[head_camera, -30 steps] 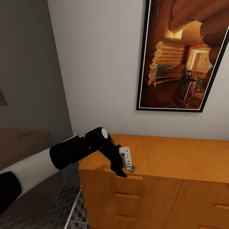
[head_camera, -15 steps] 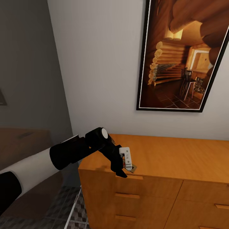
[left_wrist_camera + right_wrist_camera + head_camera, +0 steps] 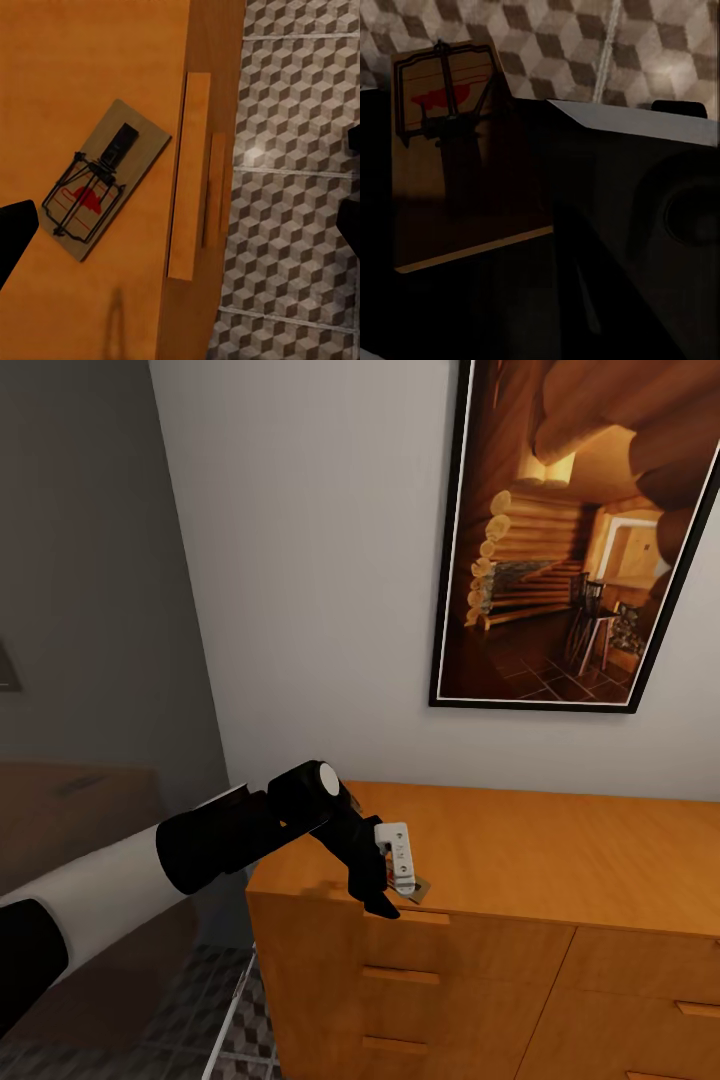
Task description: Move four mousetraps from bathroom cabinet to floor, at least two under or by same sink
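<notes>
Nothing moved: left end effector (image 3: pixel 392 888) hovers spread over mousetrap (image 3: pixel 100 180) on cabinet (image 3: pixel 520 855).

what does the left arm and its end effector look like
The left arm has a white forearm shell, then glossy black segments, with a round white cap at the wrist joint. Its end effector pairs a black finger with a white block bearing small markings. No cables show.

The left tool (image 3: pixel 392 882) hides most of the mousetrap (image 3: pixel 420 887).
</notes>
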Motion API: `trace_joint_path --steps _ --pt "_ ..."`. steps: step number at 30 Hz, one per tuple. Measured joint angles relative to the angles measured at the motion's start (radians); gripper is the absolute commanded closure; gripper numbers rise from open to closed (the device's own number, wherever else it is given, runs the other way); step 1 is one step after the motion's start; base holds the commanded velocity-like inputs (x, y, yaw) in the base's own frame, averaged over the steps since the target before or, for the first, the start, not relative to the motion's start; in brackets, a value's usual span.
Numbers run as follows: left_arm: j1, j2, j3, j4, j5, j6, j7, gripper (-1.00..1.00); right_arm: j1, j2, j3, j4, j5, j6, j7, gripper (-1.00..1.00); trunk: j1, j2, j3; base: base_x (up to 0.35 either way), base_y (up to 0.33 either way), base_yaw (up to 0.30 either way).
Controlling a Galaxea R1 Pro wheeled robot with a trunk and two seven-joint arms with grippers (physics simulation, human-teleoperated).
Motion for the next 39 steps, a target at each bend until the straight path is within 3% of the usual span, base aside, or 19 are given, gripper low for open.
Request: trace_joint_path --steps 9,39 --pt "0.000 0.000 0.000 0.000 0.000 0.000 0.000 -1.00 0.000 -0.002 0.000 0.000 0.000 -0.041 -0.009 1.00 0.000 0.000 0.000 0.000 0.000 0.000" --pt "0.000 -0.002 -0.014 0.000 0.000 0.001 0.000 -1.00 0.000 0.000 0.000 0.000 0.000 -0.044 -0.008 1.00 0.000 0.000 0.000 0.013 0.000 0.000"
